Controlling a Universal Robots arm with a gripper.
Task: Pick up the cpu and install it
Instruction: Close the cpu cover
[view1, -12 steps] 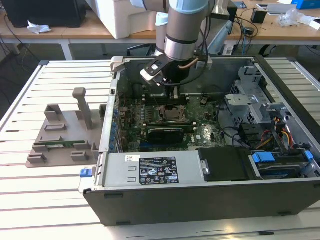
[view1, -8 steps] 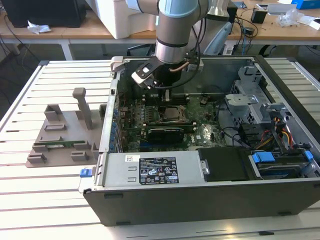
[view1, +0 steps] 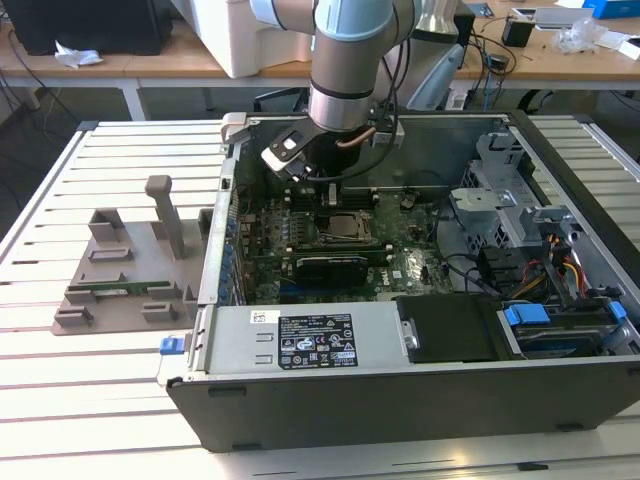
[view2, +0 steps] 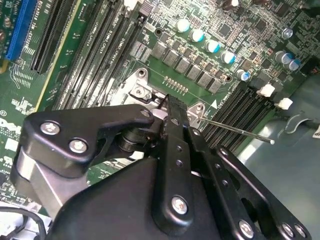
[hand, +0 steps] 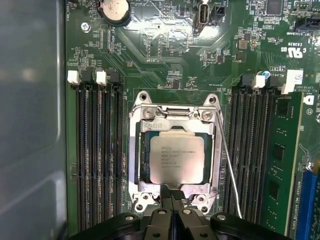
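The cpu (hand: 176, 159) lies flat in the metal-framed socket (hand: 134, 150) on the green motherboard, silver top up, with the frame lying around it. The thin wire lever (hand: 227, 165) stands loose, slanting away from the socket's side. My gripper (hand: 172, 196) hovers at the socket's edge just beside the cpu, its two black fingers pressed together with nothing between them. In the second wrist view the gripper (view2: 167, 102) points down at a socket corner (view2: 142, 92). In the exterior view the arm (view1: 345, 90) reaches into the open case above the socket (view1: 345, 228).
Memory slots (hand: 97, 150) flank the socket on both sides. The case walls (view1: 215, 250) enclose the board, with a power supply (view1: 310, 340) in front and drive bays and cables (view1: 540, 260) at the exterior view's right. A grey fixture (view1: 165, 215) holds a green memory stick (view1: 110, 292).
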